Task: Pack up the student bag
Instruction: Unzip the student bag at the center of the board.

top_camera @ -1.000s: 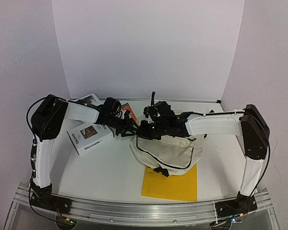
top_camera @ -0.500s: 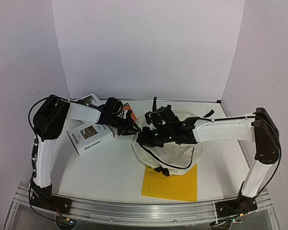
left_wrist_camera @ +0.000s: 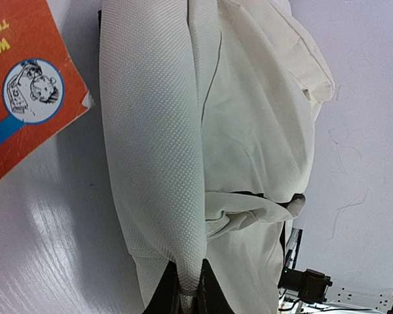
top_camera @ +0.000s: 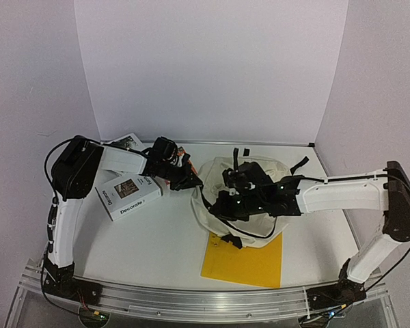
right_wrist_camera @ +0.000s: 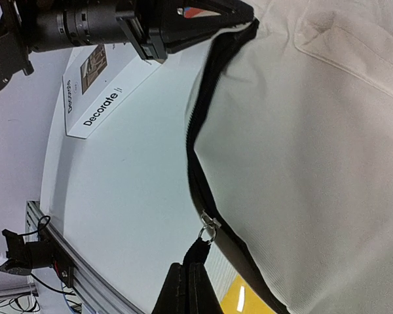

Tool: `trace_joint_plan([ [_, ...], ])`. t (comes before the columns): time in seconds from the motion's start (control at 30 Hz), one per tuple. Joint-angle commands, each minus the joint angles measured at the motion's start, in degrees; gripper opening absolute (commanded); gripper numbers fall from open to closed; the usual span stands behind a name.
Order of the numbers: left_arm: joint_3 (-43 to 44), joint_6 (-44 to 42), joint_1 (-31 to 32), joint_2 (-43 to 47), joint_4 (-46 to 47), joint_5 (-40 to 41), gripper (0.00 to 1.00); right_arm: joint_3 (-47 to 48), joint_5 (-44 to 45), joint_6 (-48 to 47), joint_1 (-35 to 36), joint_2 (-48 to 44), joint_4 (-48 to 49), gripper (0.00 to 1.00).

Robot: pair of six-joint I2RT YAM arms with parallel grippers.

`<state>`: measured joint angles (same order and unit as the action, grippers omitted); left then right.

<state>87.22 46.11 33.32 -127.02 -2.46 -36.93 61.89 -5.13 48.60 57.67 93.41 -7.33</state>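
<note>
White walls back a white table point(top_camera: 157, 239), and at its left lies the "Decorate" book point(top_camera: 128, 196), not yet packed. Just right of it, over the orange book point(left_wrist_camera: 26, 85), is the left gripper point(top_camera: 193, 182). A second ago its jaws stood apart beside the bag's left end. Now the fingertips point(left_wrist_camera: 200, 297) are pressed together on a fold of the cream fabric, which the left wrist view shows running up from between them.

The student bag point(top_camera: 215, 171) lies on its side mid-table. It has barely moved and still covers only the far edge of the yellow sheet point(top_camera: 242, 263).

Right of centre, the right gripper point(top_camera: 227, 205) is clamped on the black zip pull point(right_wrist_camera: 200, 252), which hangs from a small metal ring on the zip track. Its jaws were already tight a second ago. What changed is the arm, whose elbow has swung out toward the right wall and carried the pull away from the left gripper.

I judge the left arm has just become the anchor, pinning the bag's end so that the right arm's tug runs the slider along the track rather than dragging the whole bag. How far the mouth is open I cannot tell, and no book is inside as far as these views show
</note>
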Motion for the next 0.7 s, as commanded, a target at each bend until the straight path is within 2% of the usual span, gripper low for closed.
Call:
trace_joint_plan([
  [0.0, 3.80, -1.67, -1.24, 0.56, 2.98, 4.30, 0.09, -2.75, 0.77, 1.44, 1.01, -4.01, -1.25, 0.00],
  [0.07, 2.68, -2.67, -1.20, 2.18, 1.30, 4.73, 0.16, -2.58, 0.71, 0.80, 1.00, -3.83, -1.36, 0.00],
  [0.17, -0.96, -5.67, -1.11, 7.73, -4.16, 6.90, 0.45, -0.51, 0.78, -0.72, 0.97, -2.58, -1.29, 0.00],
  [0.27, -4.95, -7.78, -0.62, 14.01, -8.11, 9.84, 0.63, 2.08, 1.79, -2.63, 0.95, -1.24, -1.28, 0.00],
  [0.4, -11.05, -6.78, 1.91, 20.87, -11.21, 12.09, 0.71, 4.44, 2.27, -4.42, 1.00, 0.56, -1.25, 0.00],
  [0.67, -16.60, 1.76, 8.93, 23.87, -10.29, 10.25, 0.71, 5.04, 1.70, -5.36, 1.04, 1.74, -0.67, 0.00],
])
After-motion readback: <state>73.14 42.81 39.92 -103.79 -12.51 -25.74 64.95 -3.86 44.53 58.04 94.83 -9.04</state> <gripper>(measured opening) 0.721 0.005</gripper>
